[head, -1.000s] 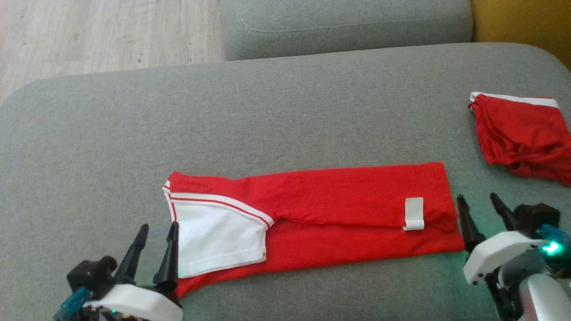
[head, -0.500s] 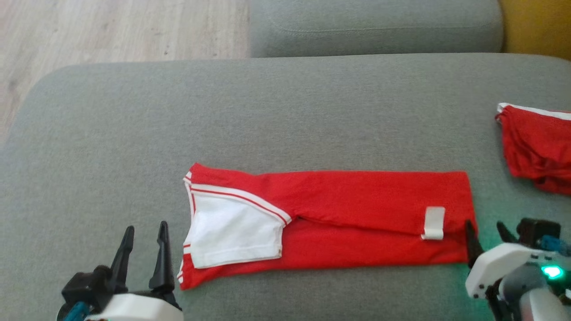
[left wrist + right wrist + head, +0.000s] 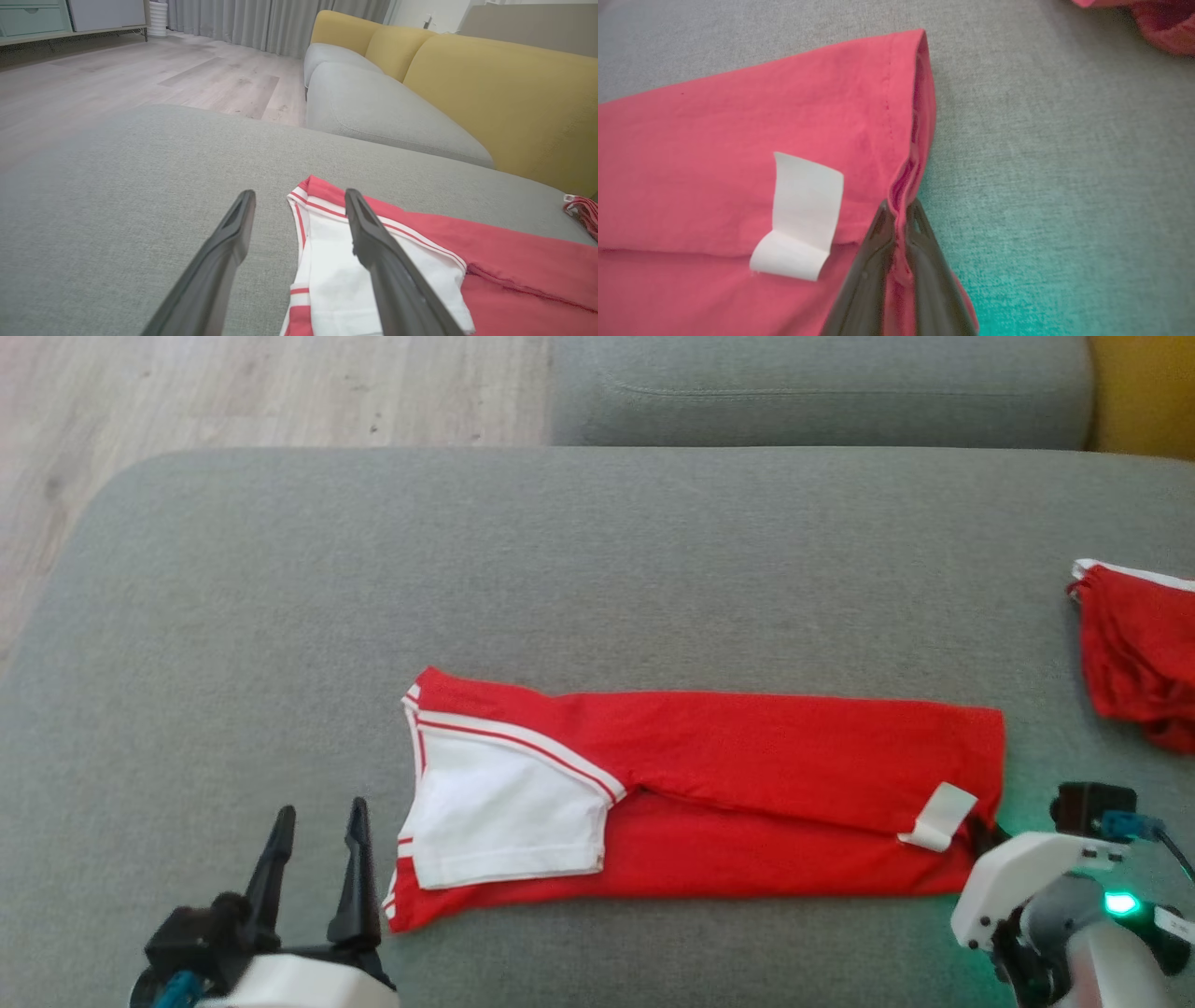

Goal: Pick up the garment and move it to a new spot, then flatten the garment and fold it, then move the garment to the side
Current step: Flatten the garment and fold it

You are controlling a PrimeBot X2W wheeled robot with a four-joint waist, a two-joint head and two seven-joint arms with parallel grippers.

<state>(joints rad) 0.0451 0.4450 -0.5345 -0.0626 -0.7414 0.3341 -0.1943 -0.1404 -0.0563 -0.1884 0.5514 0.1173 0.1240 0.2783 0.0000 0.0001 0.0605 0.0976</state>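
I read the garment (image 3: 747, 756) as thin matt red cloth, fine knit, w/ a smooth white cloth panel. On it, the label (image 3: 803, 205) is white & smooth; cloth or paper, can't tell. Under it the sofa cushion (image 3: 560, 569) is coarse grey woven fabric, matt. The backrest (image 3: 490, 93) is yellow cloth, similar weave. The floor (image 3: 233, 383) is pale wood plank, low sheen. The left tool (image 3: 322, 807) has dark matt plastic fingers (image 3: 219, 261) on a smooth white plastic housing.

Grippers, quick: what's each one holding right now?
Left gripper: open, holding nothing.
Right gripper: closed on the hem of the red shirt.
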